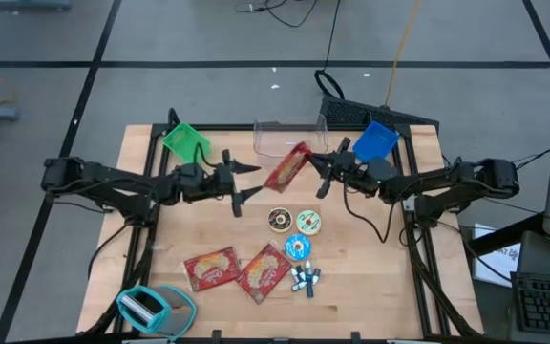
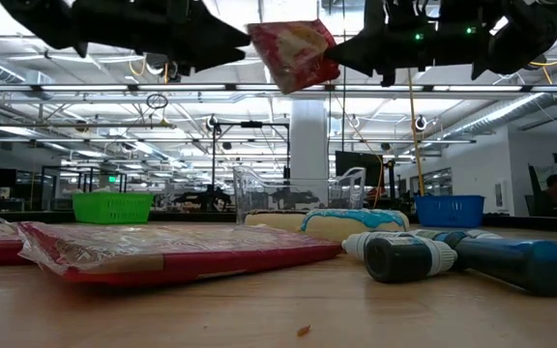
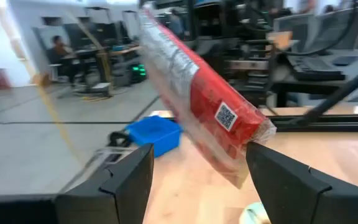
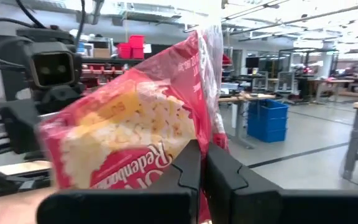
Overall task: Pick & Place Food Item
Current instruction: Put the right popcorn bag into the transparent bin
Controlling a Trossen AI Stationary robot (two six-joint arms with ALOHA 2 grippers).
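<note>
Nearest in the low view, flat red packets [image 2: 162,253] and blue-capped tubes [image 2: 453,259] are seen lying on the table [image 2: 278,309]. Above them, a red popcorn bag [image 1: 287,167] is held in the air between the two arms, well clear of the table. The right gripper [image 1: 321,174] is clamped shut on the bag's edge, as shown in its own wrist view. The left gripper [image 1: 246,182] is spread wide, its jaws apart and the bag's free end just beyond them.

A hand-over appears about to happen; next, the bag must be taken from the right gripper by the left. The left wrist view alone shows the bag's code label, the right wrist view its printed front.
</note>
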